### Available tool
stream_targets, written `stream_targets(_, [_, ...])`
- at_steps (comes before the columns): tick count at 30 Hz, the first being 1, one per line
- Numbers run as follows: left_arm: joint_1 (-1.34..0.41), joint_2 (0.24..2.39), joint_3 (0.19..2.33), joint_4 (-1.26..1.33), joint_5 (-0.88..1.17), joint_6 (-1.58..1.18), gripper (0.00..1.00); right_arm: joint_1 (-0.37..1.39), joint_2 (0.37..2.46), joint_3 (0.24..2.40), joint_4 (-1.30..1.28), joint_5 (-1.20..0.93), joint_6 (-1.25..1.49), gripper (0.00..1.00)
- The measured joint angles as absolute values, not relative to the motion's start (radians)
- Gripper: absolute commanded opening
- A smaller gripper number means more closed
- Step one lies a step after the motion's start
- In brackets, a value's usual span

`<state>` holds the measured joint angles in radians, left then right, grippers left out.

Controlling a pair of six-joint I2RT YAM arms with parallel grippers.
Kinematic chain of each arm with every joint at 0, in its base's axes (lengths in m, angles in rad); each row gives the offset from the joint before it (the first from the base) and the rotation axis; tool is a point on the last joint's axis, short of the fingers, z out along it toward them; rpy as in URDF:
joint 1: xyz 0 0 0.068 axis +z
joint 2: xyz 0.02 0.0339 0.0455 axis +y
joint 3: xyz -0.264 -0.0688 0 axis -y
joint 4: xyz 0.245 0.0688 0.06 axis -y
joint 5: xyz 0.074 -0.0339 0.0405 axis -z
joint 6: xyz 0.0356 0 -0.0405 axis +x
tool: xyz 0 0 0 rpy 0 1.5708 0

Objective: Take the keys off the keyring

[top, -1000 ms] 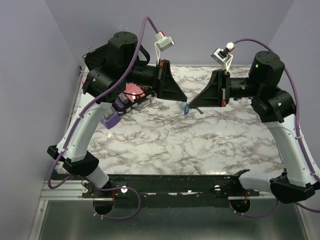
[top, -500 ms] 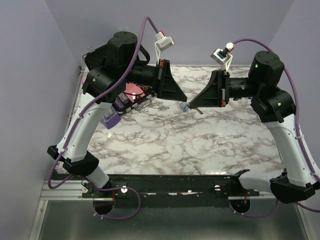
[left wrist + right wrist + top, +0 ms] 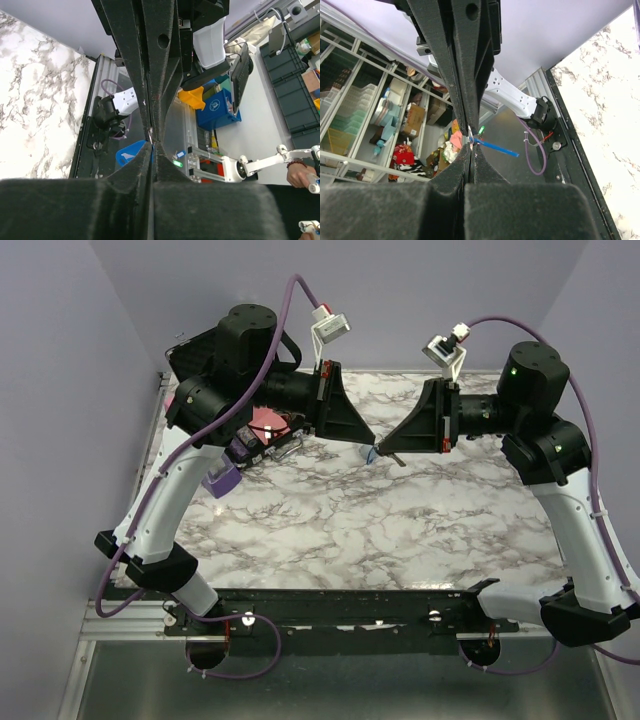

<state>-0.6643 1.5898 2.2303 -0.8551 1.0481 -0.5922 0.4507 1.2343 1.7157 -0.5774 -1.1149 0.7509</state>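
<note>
- Top view: both arms meet tip to tip above the far middle of the bench [image 3: 400, 530]. The keyring [image 3: 373, 452] is only a blue speck in the air between the left pincer [image 3: 368, 447] and the right pincer [image 3: 386, 451], clear of the marble.
- Only this view shows a thin grey stub, the key [image 3: 397, 461], sticking out just below the right pincer's tip. How it joins the keyring is too small to tell.
- Left wrist view: the left pincer [image 3: 151, 142] has its jaws pressed almost together, with only a hairline slit between them. The keyring [image 3: 131, 154] shows its broad blue face here, coming out at the tips on the left side, so the pincer grips it. The near finger hides its other half.
- Right wrist view: the right pincer [image 3: 470, 135] is fully closed. The keyring [image 3: 495, 146] is seen edge-on, a thin blue bar running out from the tips to the right. It appears clamped there.
- A tiny silvery glint sits at the tips in both wrist views. It is too small to tell whether it is the key.
- Both wrist views show the other pincer.
- In the top view the left arm covers most of a pink and purple object [image 3: 262, 430] at the far left of the bench, and I cannot make out its shape.
</note>
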Motion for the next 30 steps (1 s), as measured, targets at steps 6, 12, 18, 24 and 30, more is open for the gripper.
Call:
stream_targets(6, [-0.667,1.580,2.221,-0.855,1.040,-0.595,0.00,0.451,1.234,1.716,-0.578,-1.103,0.751,0.01])
stream_targets(12, [-0.670,1.557,2.197,-0.849,0.990,-0.596,0.00,0.453,1.227,1.711,-0.570,-1.060,0.759,0.01])
stream_targets(18, [-0.682,1.498,2.106,-0.764,0.925,-0.644,0.00,0.456,1.196,1.663,-0.500,-1.015,0.813,0.01])
stream_targets(24, [-0.698,1.441,2.027,-0.664,0.847,-0.710,0.00,0.456,1.176,1.634,-0.417,-0.986,0.871,0.01])
stream_targets(30, [-0.729,1.394,1.970,-0.572,0.744,-0.771,0.00,0.456,1.166,1.627,-0.343,-0.968,0.920,0.01])
